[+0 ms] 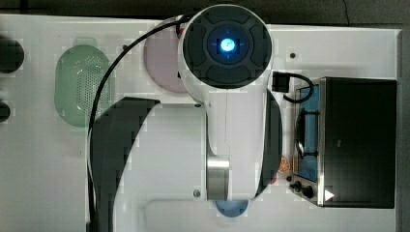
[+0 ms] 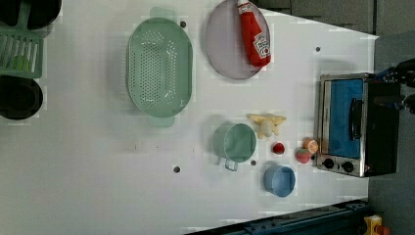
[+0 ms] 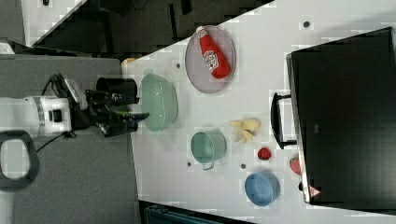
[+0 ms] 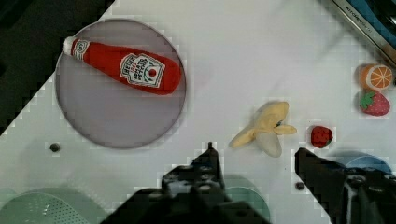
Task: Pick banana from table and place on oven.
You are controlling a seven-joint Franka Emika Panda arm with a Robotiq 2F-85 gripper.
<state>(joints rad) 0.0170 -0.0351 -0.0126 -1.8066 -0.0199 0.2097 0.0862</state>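
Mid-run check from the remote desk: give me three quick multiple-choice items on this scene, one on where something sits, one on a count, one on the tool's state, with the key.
1. Where does the ketchup bottle lie?
A. in the green colander
B. on the purple plate
C. on top of the oven

2. How many red strawberries are on the table?
A. two
B. four
C. none

3. What is the state of the tool?
A. shut on the banana
B. shut on a cup
C. open and empty

Key:
1 B: the left view shows the bottle resting across the plate.
2 A: the wrist view shows one strawberry beside the banana and a second strawberry next to the orange slice, near the oven.
3 C: the wrist view shows its fingers spread apart above the table, with the banana lying untouched.
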